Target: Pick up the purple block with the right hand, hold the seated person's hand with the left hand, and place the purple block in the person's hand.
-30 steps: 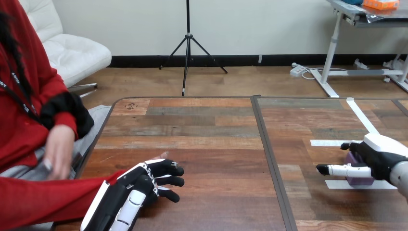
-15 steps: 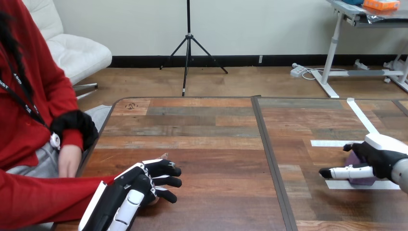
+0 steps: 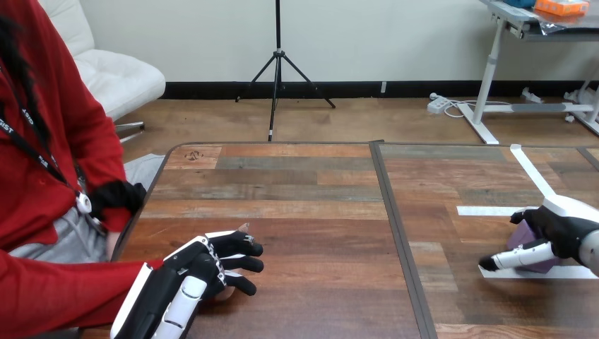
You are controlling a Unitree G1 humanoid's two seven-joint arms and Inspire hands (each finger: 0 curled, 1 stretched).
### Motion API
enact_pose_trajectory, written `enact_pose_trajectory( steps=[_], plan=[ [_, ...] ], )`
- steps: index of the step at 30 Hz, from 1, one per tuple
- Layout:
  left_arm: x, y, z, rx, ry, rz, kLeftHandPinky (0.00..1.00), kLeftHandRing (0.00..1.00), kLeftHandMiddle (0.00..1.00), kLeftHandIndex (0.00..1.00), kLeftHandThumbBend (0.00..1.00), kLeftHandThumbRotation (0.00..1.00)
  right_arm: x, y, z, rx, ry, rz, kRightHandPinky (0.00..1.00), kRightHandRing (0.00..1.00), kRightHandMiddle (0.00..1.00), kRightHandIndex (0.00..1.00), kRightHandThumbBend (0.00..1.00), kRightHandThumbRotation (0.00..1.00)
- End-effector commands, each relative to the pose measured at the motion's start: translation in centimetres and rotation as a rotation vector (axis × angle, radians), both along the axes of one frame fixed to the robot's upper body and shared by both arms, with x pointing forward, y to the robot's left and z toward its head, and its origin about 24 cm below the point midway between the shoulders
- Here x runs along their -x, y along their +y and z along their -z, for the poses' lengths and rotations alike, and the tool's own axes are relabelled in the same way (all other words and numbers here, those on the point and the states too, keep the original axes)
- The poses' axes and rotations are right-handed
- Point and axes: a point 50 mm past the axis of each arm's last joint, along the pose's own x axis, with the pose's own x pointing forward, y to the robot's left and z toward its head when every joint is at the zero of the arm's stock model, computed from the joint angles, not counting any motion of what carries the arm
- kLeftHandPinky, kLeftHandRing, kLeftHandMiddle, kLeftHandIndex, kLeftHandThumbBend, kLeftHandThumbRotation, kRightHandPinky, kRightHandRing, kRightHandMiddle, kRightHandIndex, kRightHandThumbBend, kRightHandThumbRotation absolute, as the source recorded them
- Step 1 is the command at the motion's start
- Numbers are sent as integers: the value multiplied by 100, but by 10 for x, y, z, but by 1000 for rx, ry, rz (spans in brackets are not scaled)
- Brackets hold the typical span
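Wooden table [image 3: 318,212]; fingers [image 3: 519,257] of right hand [image 3: 565,229] round purple block [image 3: 524,233], of left hand [image 3: 191,279] round person's hand [image 3: 243,227]

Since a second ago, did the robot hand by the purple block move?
Yes. The right robot hand slid slightly rightward and nearer the robot: its pointing finger, earlier beyond the near white tape strip, now reaches that strip's left end.

— What's down there apart from the job?
— I log a wooden table [image 3: 304,205], mixed brown planks. A dark seam [image 3: 393,226] runs near to far, right of centre.
— Right of that?
— White tape: a slanting strip [image 3: 533,171] far right, a crosswise strip [image 3: 487,210] nearer, a third strip [image 3: 572,272] nearest.
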Motion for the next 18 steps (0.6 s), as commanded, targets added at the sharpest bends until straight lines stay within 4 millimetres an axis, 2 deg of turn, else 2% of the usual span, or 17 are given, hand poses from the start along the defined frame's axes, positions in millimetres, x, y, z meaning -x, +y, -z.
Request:
enact_pose_trajectory(
  steps=[1,12,18],
  plan=[
    [-7,2,-14,3,-76,-5,52,65,68,65,68,84,2,-1,2,-20,50,0,70,88,91,88,100,43],
    [-8,1,-14,9,-78,-3,53,65,68,64,67,85,0,-3,-2,-43,69,17,70,88,91,89,100,36],
    [-9,1,-14,9,-74,1,52,65,68,64,66,85,-1,-4,-7,-15,53,-28,70,89,90,89,100,32]
  ],
)
